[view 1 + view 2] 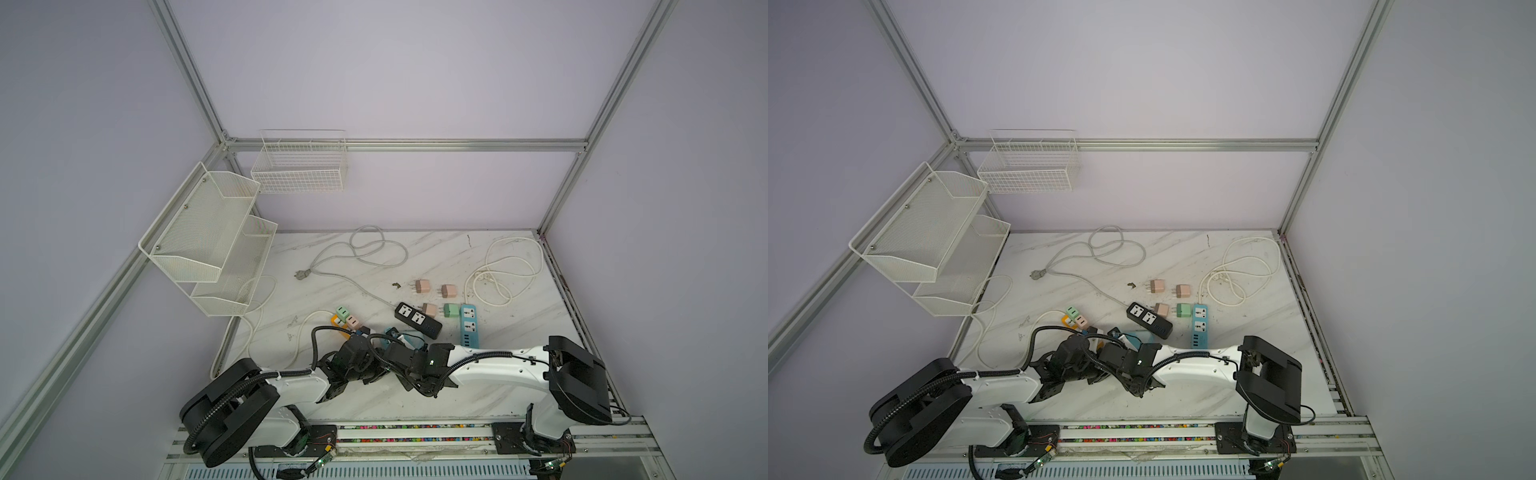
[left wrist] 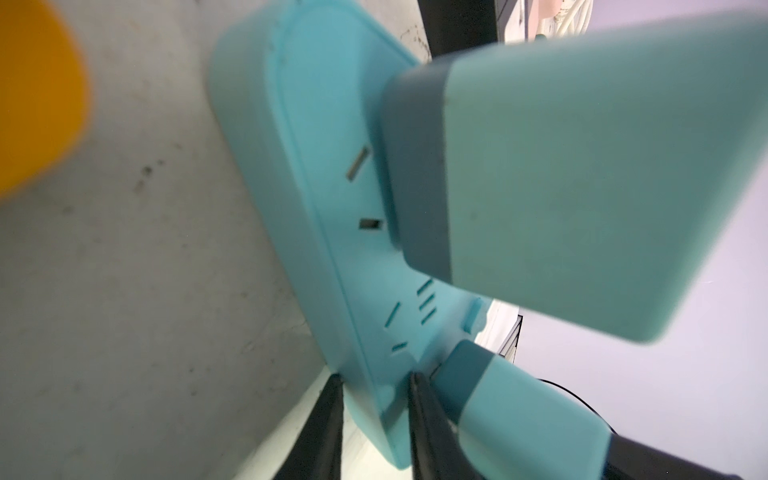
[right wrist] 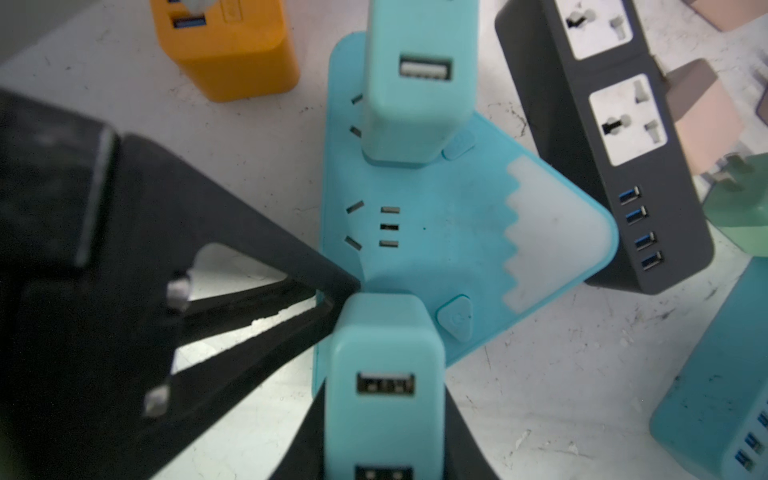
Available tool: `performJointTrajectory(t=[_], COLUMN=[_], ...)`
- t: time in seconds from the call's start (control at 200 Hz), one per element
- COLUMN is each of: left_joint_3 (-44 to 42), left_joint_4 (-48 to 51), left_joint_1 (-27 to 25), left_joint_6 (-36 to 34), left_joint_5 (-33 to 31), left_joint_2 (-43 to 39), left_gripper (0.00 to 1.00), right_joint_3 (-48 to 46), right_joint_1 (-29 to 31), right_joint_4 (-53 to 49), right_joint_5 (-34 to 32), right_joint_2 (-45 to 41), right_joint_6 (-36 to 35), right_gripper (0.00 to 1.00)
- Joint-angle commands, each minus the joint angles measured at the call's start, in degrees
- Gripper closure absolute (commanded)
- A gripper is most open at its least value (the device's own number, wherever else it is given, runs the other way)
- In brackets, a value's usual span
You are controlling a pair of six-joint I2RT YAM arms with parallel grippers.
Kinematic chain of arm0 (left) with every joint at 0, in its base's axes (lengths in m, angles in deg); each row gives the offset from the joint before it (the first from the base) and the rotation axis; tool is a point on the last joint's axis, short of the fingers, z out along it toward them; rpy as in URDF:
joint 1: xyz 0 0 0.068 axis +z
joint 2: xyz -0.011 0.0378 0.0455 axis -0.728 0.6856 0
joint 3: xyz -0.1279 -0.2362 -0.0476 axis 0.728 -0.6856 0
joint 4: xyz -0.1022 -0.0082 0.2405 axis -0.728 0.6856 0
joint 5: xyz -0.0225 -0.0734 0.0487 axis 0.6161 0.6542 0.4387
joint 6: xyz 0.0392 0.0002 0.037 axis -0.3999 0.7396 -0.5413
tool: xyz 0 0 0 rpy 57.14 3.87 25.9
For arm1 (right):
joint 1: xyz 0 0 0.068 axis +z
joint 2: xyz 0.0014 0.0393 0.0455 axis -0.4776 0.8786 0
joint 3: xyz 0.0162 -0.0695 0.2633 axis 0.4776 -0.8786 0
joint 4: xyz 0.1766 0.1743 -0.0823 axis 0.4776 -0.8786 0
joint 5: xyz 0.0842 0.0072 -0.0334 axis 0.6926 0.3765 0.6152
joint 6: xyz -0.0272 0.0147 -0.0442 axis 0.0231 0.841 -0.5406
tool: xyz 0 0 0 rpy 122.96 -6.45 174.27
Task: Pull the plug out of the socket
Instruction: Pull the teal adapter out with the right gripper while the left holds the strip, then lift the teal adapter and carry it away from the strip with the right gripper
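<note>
Right wrist view: the right claw point(image 3: 384, 440) is clenched on a turquoise plug point(image 3: 384, 345), with a dark finger on each side of its body. The plug stands plugged into one end of the turquoise socket block point(image 3: 436, 232), which lies flat on the marbled surface point(image 3: 561, 374). A second turquoise plug point(image 3: 415, 91) sits in the block's other end.

The left claw point(image 3: 328, 301) comes in from the side and pinches the block's edge just beside the held plug. The left wrist view shows its black fingers point(image 2: 332, 419) closed on either side of that rim.

An orange adapter point(image 3: 232, 54) stands near the block. A black power strip point(image 3: 602, 137) lies along the block's white-patterned side; I cannot tell if they touch. In both top views the two arms meet low over the front middle of the surface.
</note>
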Motion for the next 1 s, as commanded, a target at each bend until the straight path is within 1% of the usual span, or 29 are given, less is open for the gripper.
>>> performJointTrajectory(t=[0.0,0.045,0.09,0.18,0.285,0.365,0.45,0.555,0.635,0.77,0.79,0.85,0.89,0.995], left_joint_3=[-0.2,-0.1,-0.1,-0.2,0.1,1.2,3.1,4.4,6.1,8.8,9.1,9.8,10.1,10.7], left_joint_4=[9.2,9.2,9.2,9.3,9.3,9.8,13.0,14.3,16.0,18.6,18.9,19.5,19.8,20.7], left_joint_1=[0.0,0.0,0.0,0.0,0.0,0.0,0.1,0.2,0.4,0.8,0.9,1.1,1.1,1.7], left_joint_6=[0.8,0.8,0.9,0.9,0.8,-0.5,-2.3,-3.5,-4.8,-6.5,-6.7,-7.2,-7.5,-8.3], left_joint_5=[-3.7,-3.8,-3.7,-3.5,-3.2,-2.8,-2.6,-2.5,-2.9,-3.8,-3.9,-4.5,-5.0,-5.1], left_joint_2=[2.7,2.8,2.7,2.6,2.1,1.7,0.9,-1.2,-3.4,-7.3,-7.9,-9.6,-10.7,-13.2], left_gripper=[0.74,0.74,0.74,0.74,0.74,0.74,0.74,0.74,0.73,0.70,0.70,0.69,0.69,0.68], right_joint_3=[3.0,3.0,2.8,2.3,2.3,2.5,2.5,2.3,2.2,2.4,2.4,2.4,1.9,-0.3], right_joint_1=[2.8,2.9,2.9,2.4,1.1,0.8,0.3,-1.9,-5.0,-12.4,-13.4,-17.0,-20.0,-28.5], right_joint_4=[4.3,5.3,5.3,4.7,2.9,1.8,1.2,1.3,1.7,3.1,3.4,4.8,6.7,13.8], right_joint_5=[3.1,4.7,5.0,2.6,3.0,3.1,3.3,4.7,6.5,9.7,9.8,11.2,13.4,21.9], right_joint_2=[0.3,0.6,0.2,-2.6,-5.7,-7.6,-9.6,-12.4,-14.4,-16.1,-17.7,-18.7,-19.4,-19.8], right_joint_6=[-1.6,-1.5,-0.3,0.5,0.5,0.7,1.1,1.8,2.1,1.4,1.3,1.3,1.3,2.5], right_gripper=[0.90,0.90,0.90,0.90,0.90,0.90,0.90,0.90,0.90,0.90,0.90,0.89,0.88,0.87])
